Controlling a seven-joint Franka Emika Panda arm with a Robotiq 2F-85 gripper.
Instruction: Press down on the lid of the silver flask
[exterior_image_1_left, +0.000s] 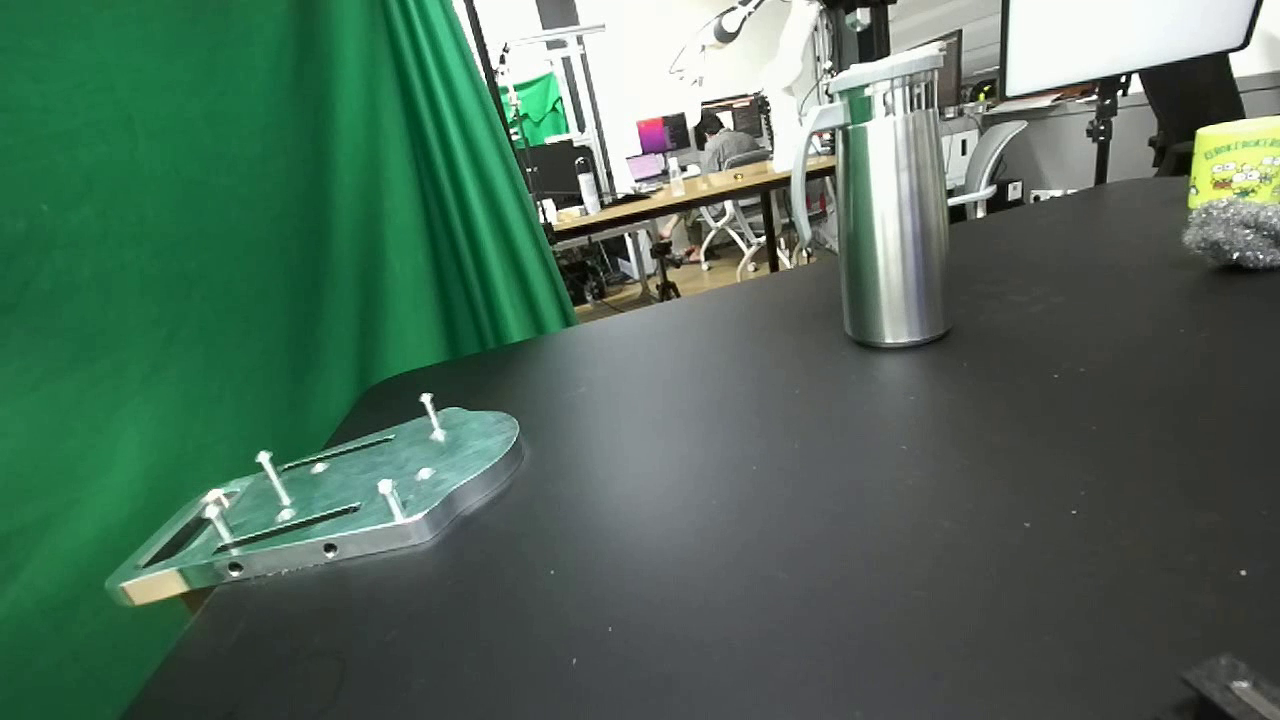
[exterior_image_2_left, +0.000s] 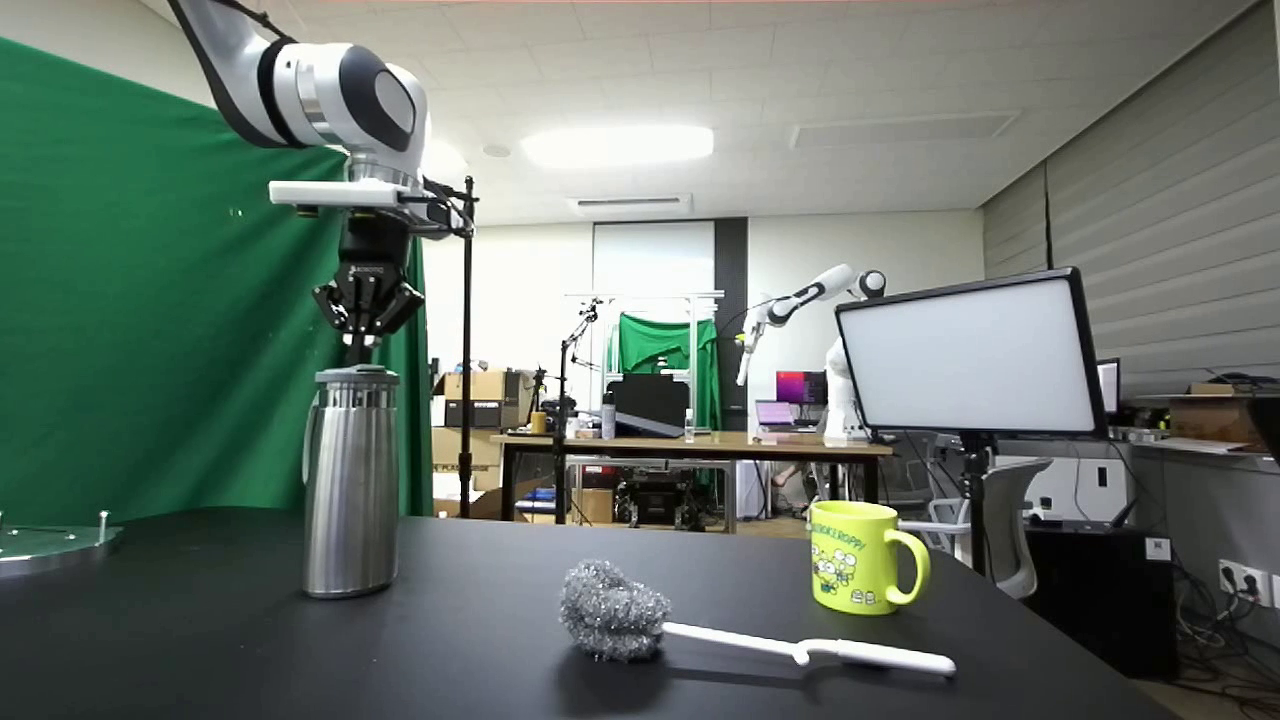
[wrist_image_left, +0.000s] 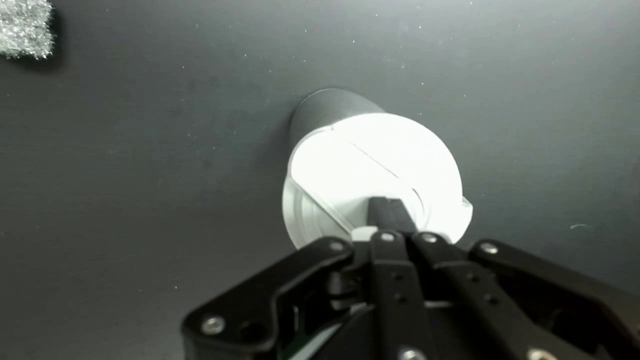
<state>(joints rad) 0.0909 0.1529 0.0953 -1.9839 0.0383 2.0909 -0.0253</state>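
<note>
One claw (exterior_image_2_left: 358, 352), pinched narrow and empty, right over the lid (exterior_image_2_left: 357, 377), silver flask (exterior_image_2_left: 350, 490) upright beneath! Contact? Can't tell, but straight down looks the push!

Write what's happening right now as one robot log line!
fingers: shut, over lid | touching: can't tell | silver flask: upright on table

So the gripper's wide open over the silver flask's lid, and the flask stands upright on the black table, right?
No: the wrist view shows the gripper shut, not wide open. It's over the lid, and the silver flask stands upright on the black table.
</note>
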